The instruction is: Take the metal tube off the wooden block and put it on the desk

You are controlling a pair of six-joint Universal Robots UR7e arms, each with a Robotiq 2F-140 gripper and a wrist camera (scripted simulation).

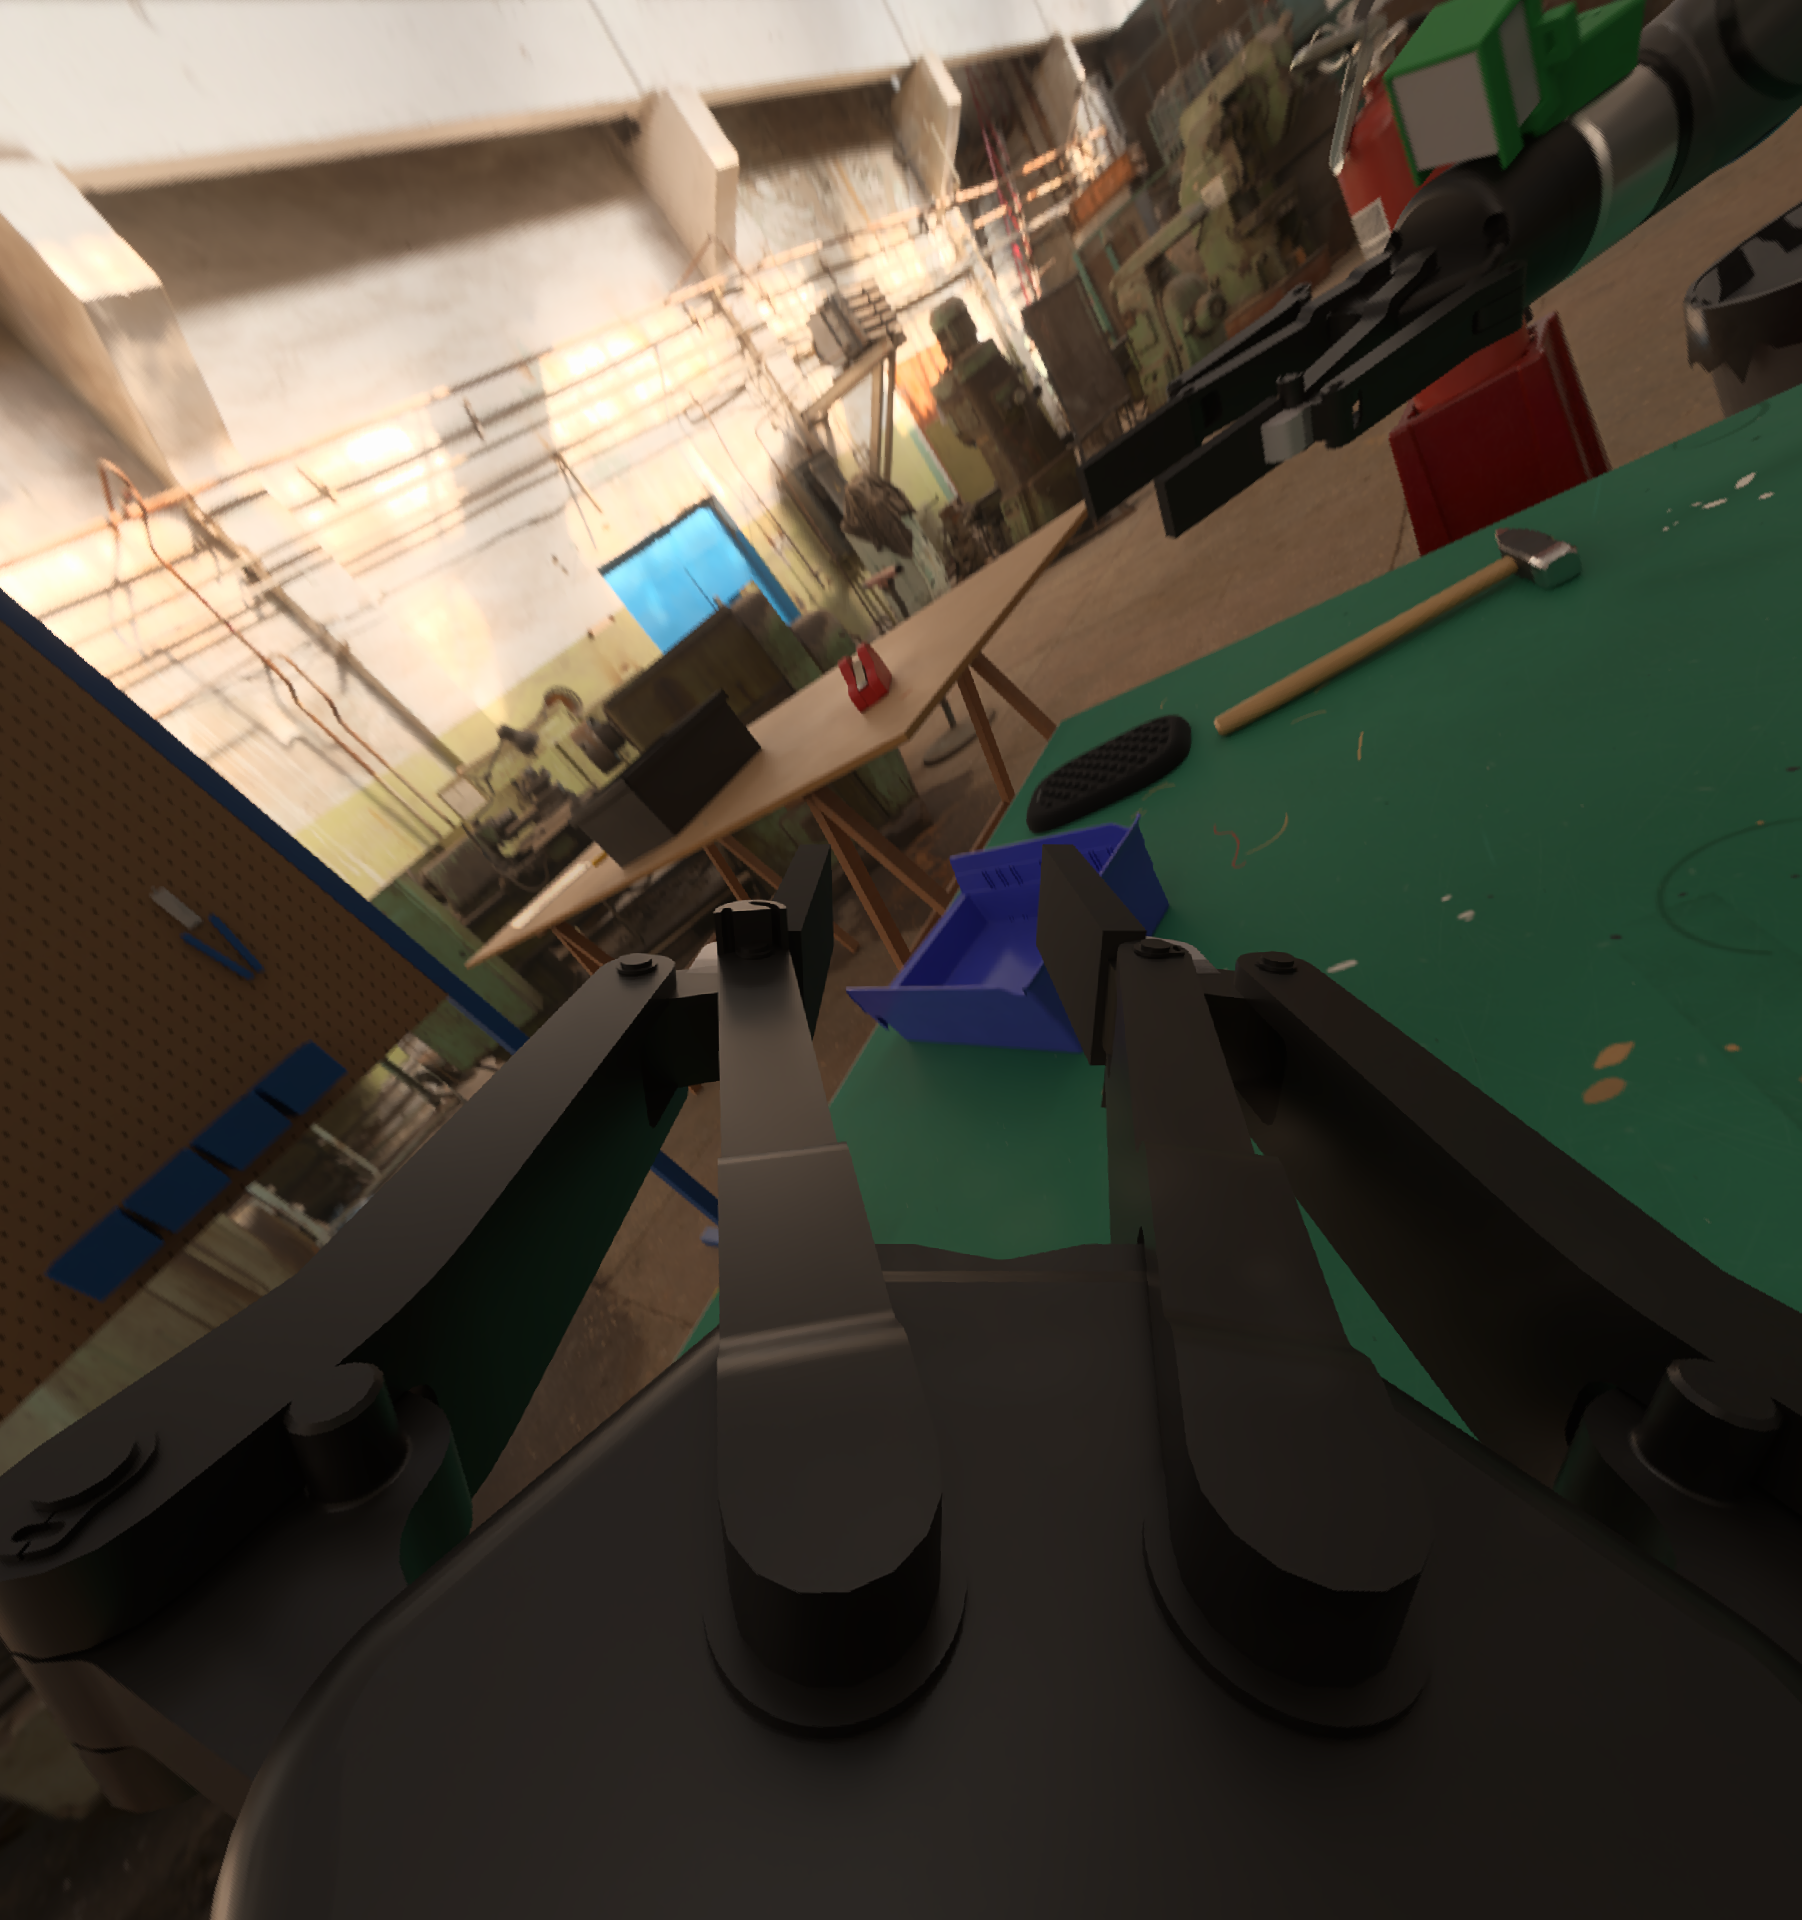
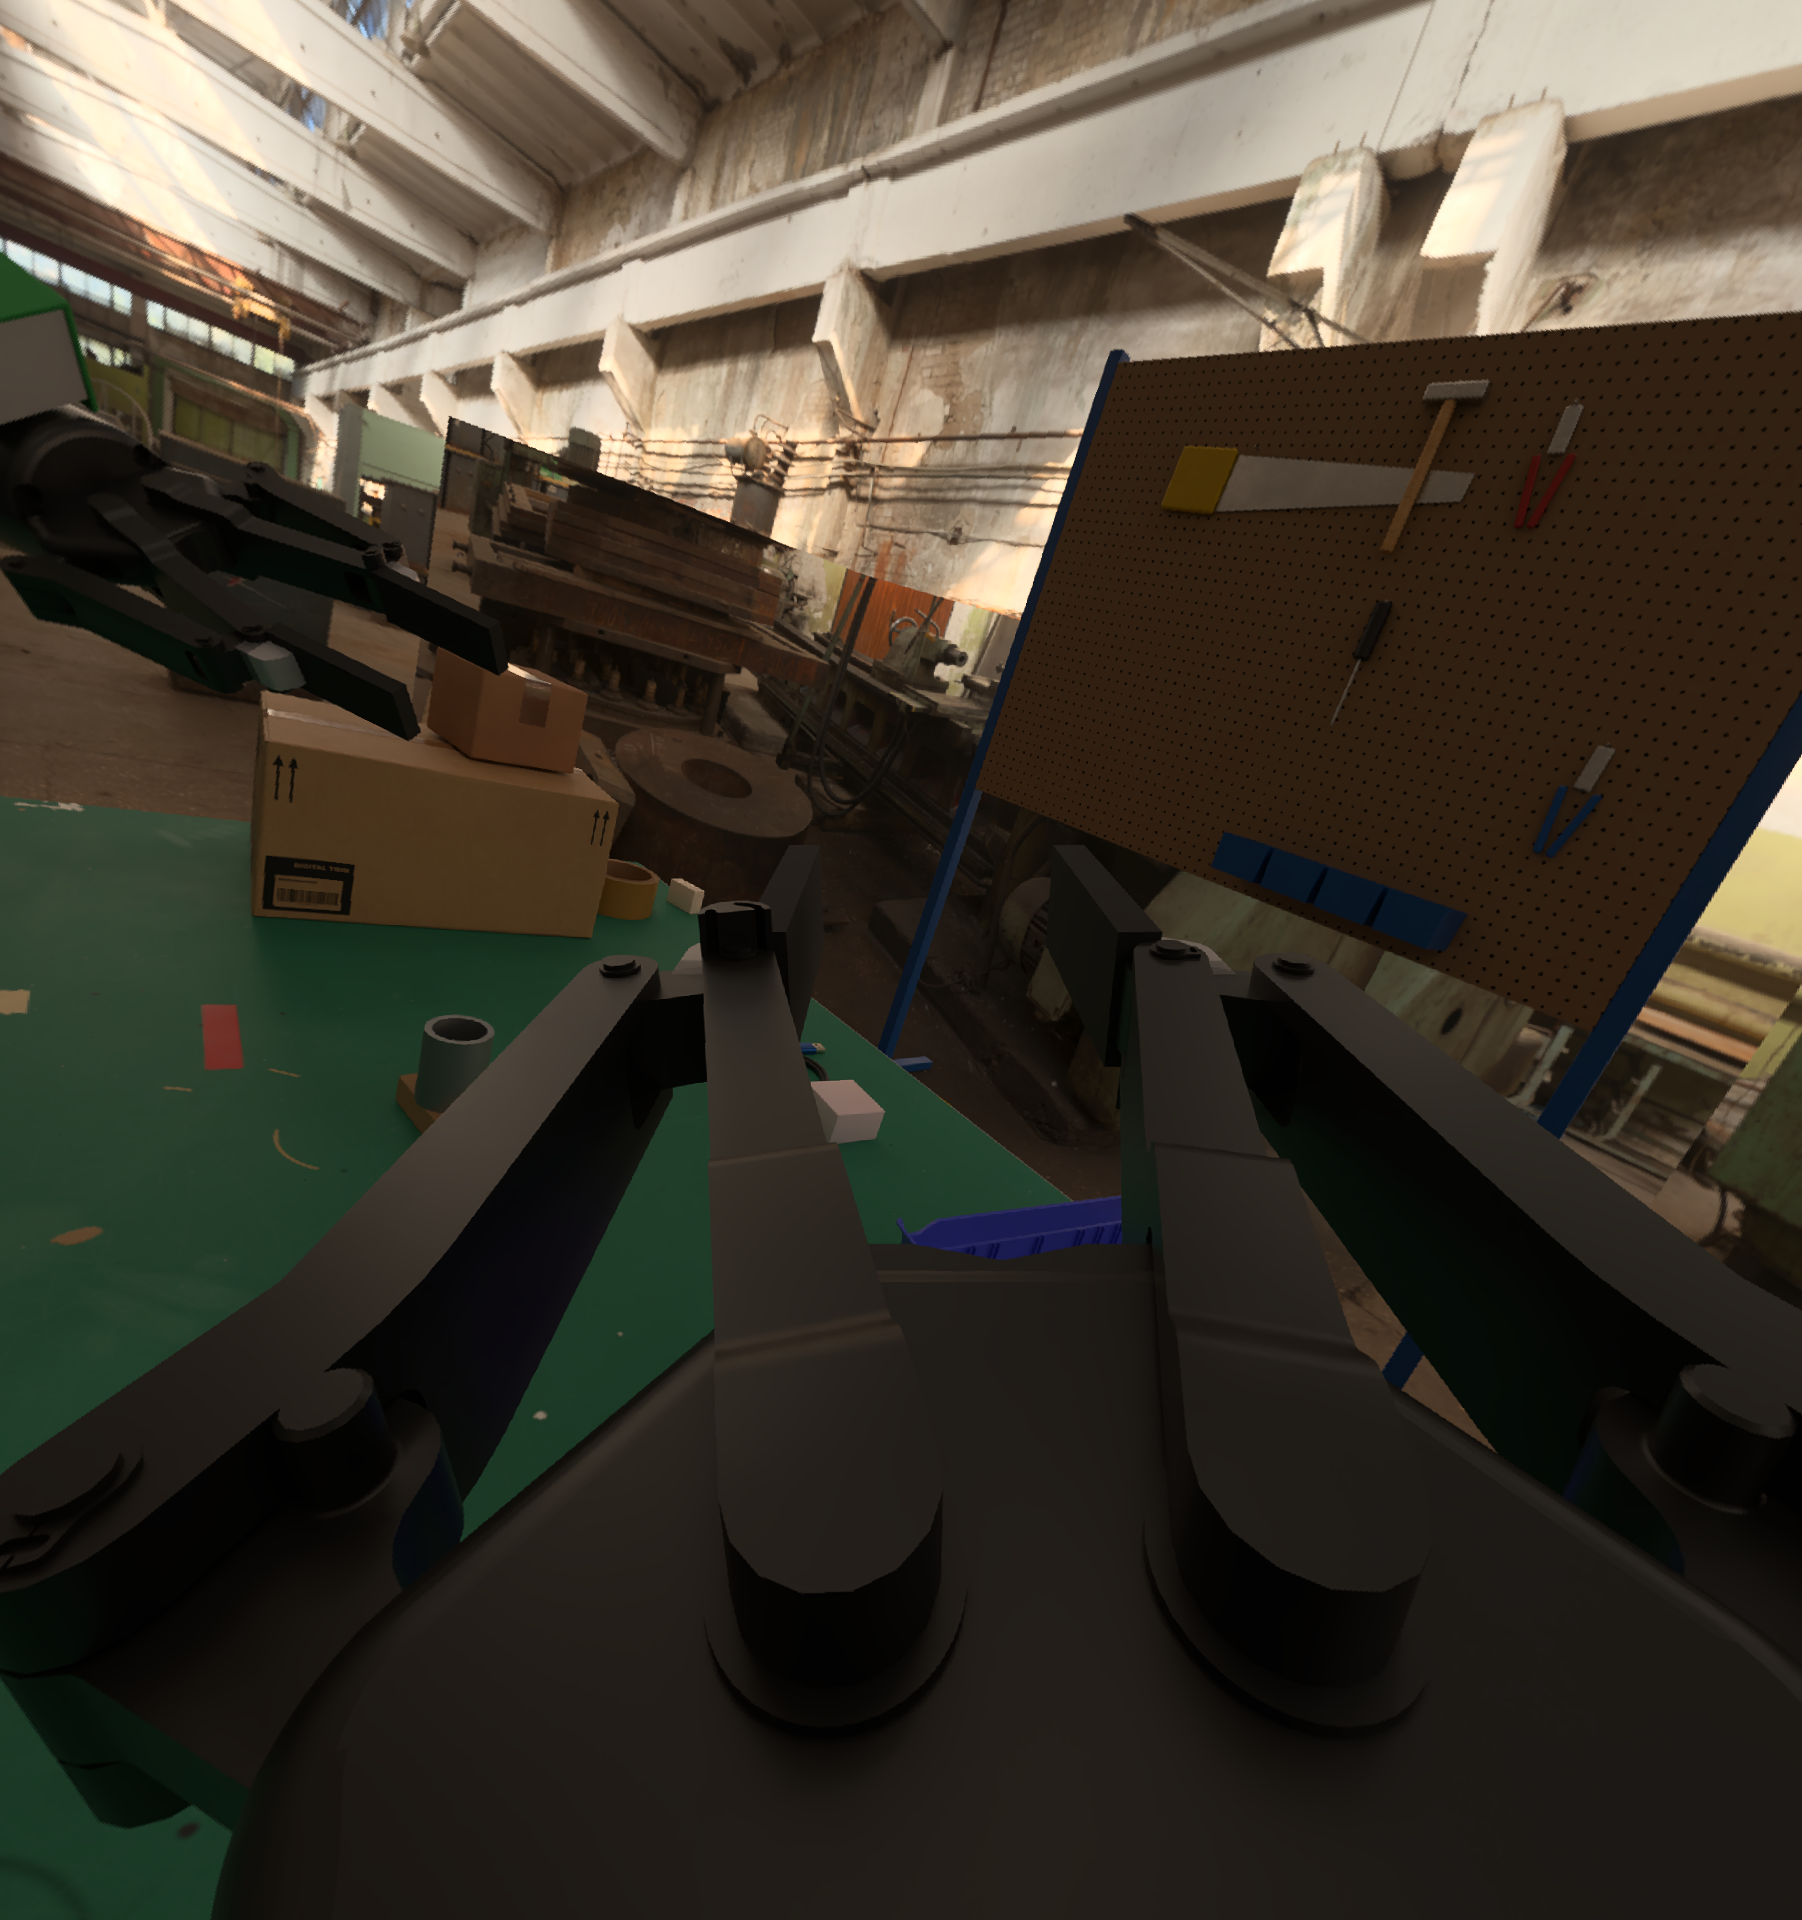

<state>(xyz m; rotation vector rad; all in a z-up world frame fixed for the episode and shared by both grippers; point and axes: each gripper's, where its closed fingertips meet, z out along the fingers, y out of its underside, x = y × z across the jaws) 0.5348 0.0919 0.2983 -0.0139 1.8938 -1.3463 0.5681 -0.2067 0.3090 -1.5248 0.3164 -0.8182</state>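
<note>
With both the left pincer (image 1: 938, 935) and right pincer (image 2: 938, 925) spread apart and empty, the nearer one should descend squarely over the upright metal tube (image 2: 453, 1060) on its wooden block (image 2: 417, 1103) on the bench (image 2: 128, 1195).

At the right of my left wrist view a wooden-handled hammer with a grey metal head (image 1: 1396, 634) lies on the green top. Near it lies a flat black oval mat (image 1: 1110, 772), and lower down a blue plastic bin (image 1: 990, 961). In the middle left of my right wrist view a small brown cardboard box (image 2: 507, 712) rests on a big brown cardboard box (image 2: 429, 842). A brown pegboard with tools (image 2: 1448, 644) fills the upper right.
</note>
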